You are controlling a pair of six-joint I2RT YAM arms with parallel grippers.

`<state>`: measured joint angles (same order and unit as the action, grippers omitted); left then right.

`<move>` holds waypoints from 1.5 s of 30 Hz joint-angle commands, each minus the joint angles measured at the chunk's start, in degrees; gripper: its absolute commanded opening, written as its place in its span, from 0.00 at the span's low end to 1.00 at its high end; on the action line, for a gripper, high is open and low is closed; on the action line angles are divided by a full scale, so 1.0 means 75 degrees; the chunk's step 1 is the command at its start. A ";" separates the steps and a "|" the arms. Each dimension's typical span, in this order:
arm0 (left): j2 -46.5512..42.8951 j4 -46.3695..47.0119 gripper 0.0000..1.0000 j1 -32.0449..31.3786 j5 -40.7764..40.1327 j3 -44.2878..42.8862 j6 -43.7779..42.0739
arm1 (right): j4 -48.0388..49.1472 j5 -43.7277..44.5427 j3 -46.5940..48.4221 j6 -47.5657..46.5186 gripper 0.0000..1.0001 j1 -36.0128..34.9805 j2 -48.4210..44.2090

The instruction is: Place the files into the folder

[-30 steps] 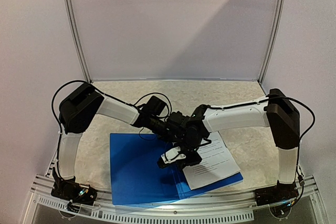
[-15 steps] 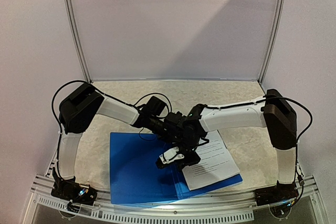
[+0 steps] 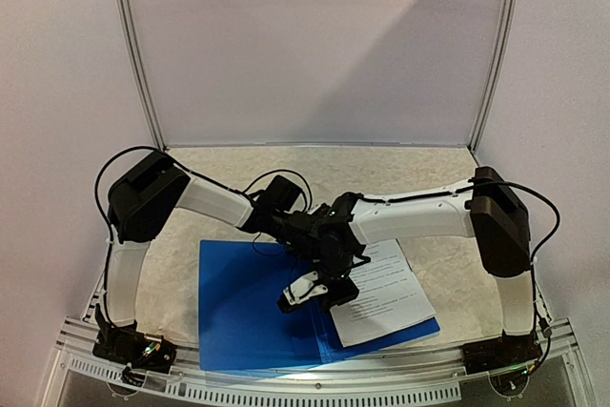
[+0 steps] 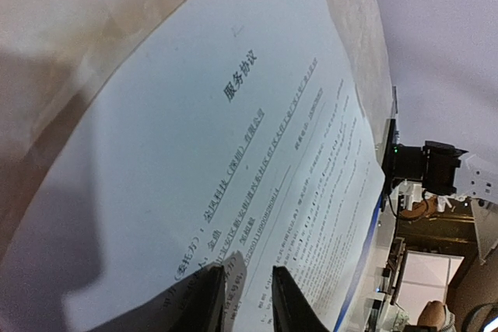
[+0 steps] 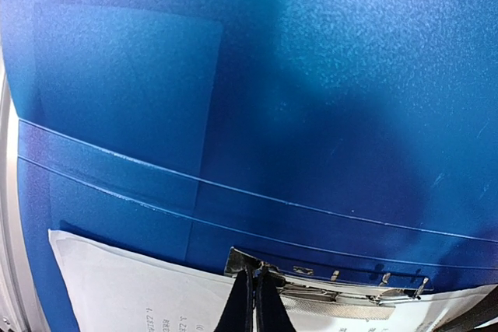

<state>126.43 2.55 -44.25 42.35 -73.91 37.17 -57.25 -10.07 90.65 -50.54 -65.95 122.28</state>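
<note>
Right wrist view looks straight down on the open folder [image 5: 311,99], bright blue and faintly grained, with two moulded creases running across it beside the spine. The right gripper [image 5: 253,281] has its fingers pressed together into a single dark point, which sits at one end of the metal clip [image 5: 334,291]. My reading is that it is placed there to work or hold the clip so the sheets can seat beneath it. The files [image 4: 257,153] lie on the folder's right half, toward the near right of the table [image 3: 324,164], with one edge at the clip and their far part apparently reaching past the blue. They are thin white sheets with a centred heading and rows of small black print, lying flat. The left gripper [image 4: 245,293] hovers low over them, its fingers a narrow gap apart with print showing between, probably to steady or nudge the stack. Whether it touches the paper I cannot tell.
</note>
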 commanded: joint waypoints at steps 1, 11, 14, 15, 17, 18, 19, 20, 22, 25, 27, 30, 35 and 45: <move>0.0346 -0.0199 0.23 -0.0077 -0.0373 0.0198 -0.0009 | -0.0548 -0.0901 -0.0174 0.0011 0.00 -0.0344 0.0916; 0.0409 -0.0187 0.23 -0.0088 -0.0355 0.0163 0.0014 | -0.0900 -0.0594 0.0007 -0.0143 0.00 -0.0431 0.0944; 0.0437 -0.0167 0.23 -0.0090 -0.0361 0.0151 0.0014 | -0.0757 -0.0467 -0.0167 -0.0196 0.00 -0.0445 0.1260; 0.0439 -0.0160 0.23 -0.0089 -0.0361 0.0151 0.0016 | -0.0509 -0.0336 -0.0233 -0.0137 0.00 -0.0451 0.1328; 0.0449 -0.0163 0.23 -0.0092 -0.0361 0.0151 0.0022 | 0.0020 0.0187 -0.0209 0.0169 0.00 -0.0535 0.1503; 0.0461 -0.0171 0.23 -0.0093 -0.0361 0.0151 0.0032 | 0.0153 0.0511 -0.0181 0.0429 0.00 -0.0605 0.1611; 0.0454 -0.0169 0.23 -0.0098 -0.0361 0.0158 0.0016 | 0.0290 0.0862 -0.0235 0.0530 0.01 -0.0730 0.1666; 0.0446 -0.0172 0.23 -0.0103 -0.0351 0.0163 0.0021 | 0.0458 0.1181 -0.0338 0.0615 0.01 -0.0822 0.1653; 0.0428 -0.0182 0.23 -0.0102 -0.0350 0.0173 0.0021 | 0.0802 0.1801 -0.0662 0.0689 0.04 -0.0973 0.1462; 0.0416 -0.0187 0.23 -0.0106 -0.0354 0.0165 0.0021 | 0.0813 0.1960 -0.0750 0.0859 0.07 -0.1008 0.1057; 0.0407 -0.0186 0.23 -0.0103 -0.0353 0.0163 0.0014 | 0.0772 0.1924 -0.0761 0.0970 0.08 -0.1020 0.0777; 0.0414 -0.0187 0.22 -0.0100 -0.0361 0.0163 0.0008 | 0.0700 0.1935 -0.0719 0.1054 0.11 -0.1020 0.0365; 0.0415 -0.0185 0.22 -0.0106 -0.0363 0.0163 0.0023 | 0.0565 0.2222 -0.0441 0.1171 0.15 -0.1010 0.0075; 0.0433 -0.0181 0.22 -0.0100 -0.0338 0.0198 0.0008 | 0.0639 0.2886 -0.0387 0.1115 0.19 -0.1013 -0.0313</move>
<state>126.69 3.18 -44.29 43.07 -73.76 37.58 -53.89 8.67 88.82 -42.30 -73.65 120.07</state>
